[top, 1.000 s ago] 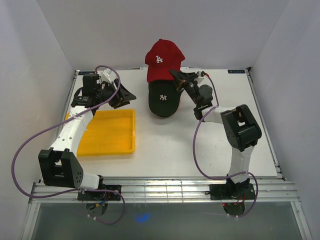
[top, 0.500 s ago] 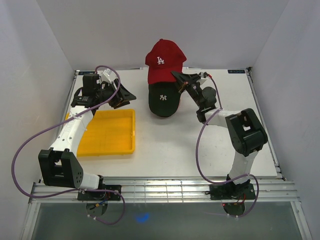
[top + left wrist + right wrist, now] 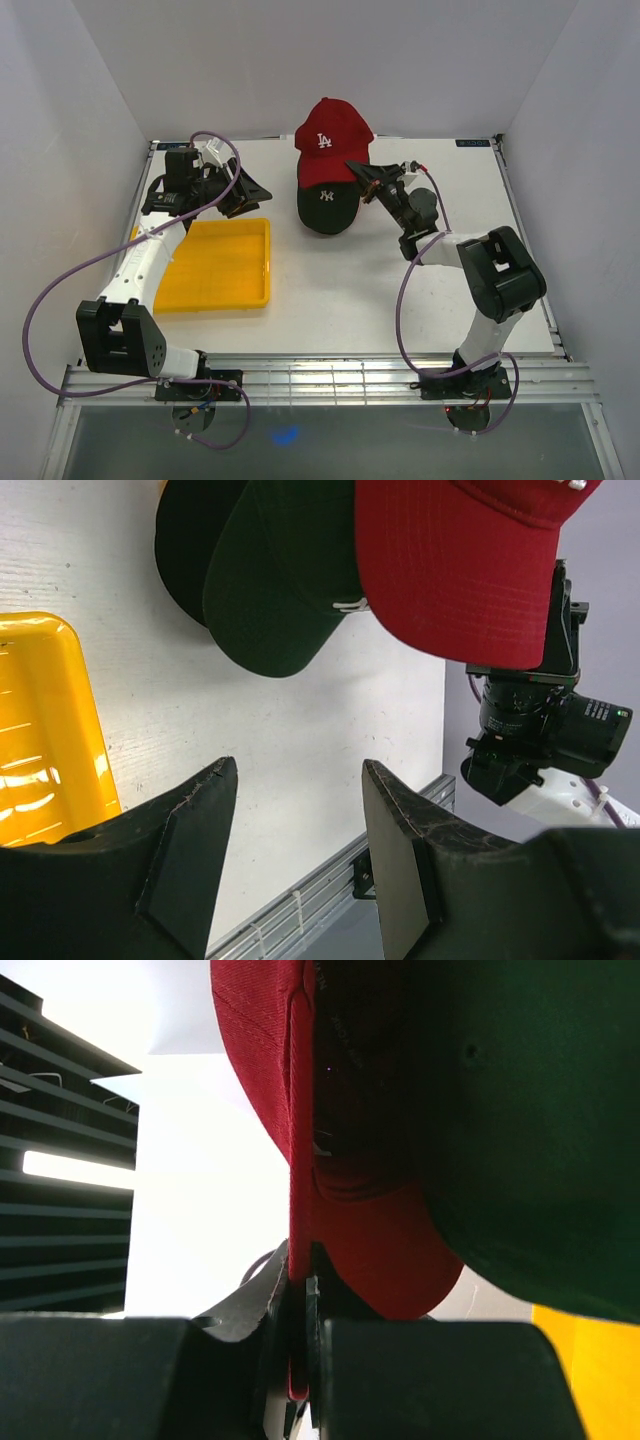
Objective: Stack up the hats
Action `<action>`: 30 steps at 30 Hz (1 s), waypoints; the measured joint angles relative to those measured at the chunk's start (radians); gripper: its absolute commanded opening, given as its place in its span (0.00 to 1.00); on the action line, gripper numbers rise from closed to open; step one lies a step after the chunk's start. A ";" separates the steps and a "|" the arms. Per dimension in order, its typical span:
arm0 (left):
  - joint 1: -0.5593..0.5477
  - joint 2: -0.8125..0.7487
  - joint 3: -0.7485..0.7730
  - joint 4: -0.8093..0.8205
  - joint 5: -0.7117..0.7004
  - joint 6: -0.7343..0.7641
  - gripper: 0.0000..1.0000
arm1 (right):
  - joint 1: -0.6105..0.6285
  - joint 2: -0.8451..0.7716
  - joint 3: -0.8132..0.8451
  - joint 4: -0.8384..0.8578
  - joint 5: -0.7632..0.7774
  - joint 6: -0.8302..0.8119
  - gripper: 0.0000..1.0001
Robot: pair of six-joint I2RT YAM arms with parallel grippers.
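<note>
A red cap with white "LA" [image 3: 333,140] hangs above the back middle of the table. My right gripper [image 3: 362,178] is shut on its edge, and the right wrist view shows the red fabric [image 3: 370,1230] pinched between my right gripper's [image 3: 303,1270] jaws. Just below it lies a pile of dark caps, topped by one with a white emblem [image 3: 325,205]. In the left wrist view the red cap [image 3: 460,570] overlaps a dark green cap [image 3: 285,580], with a black brim [image 3: 185,540] under that. My left gripper [image 3: 250,190] [image 3: 295,800] is open and empty, left of the pile.
A yellow tray [image 3: 215,262] lies at the left front of the table, beside the left arm; its corner shows in the left wrist view [image 3: 40,730]. White walls enclose the table. A metal rail runs along the near edge [image 3: 320,375].
My right gripper has moved the red cap toward the front of the table, so it now overlaps the dark pile more. The left arm has not moved.
</note>
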 measured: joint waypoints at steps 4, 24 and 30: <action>0.000 -0.004 0.000 -0.003 -0.002 0.000 0.63 | 0.008 -0.033 -0.063 0.005 0.005 -0.011 0.08; 0.000 -0.004 -0.008 -0.006 -0.008 0.002 0.63 | 0.059 -0.036 -0.256 0.064 0.068 -0.056 0.08; 0.000 -0.003 -0.009 -0.006 -0.012 0.005 0.63 | 0.059 -0.037 -0.327 0.103 0.096 -0.045 0.08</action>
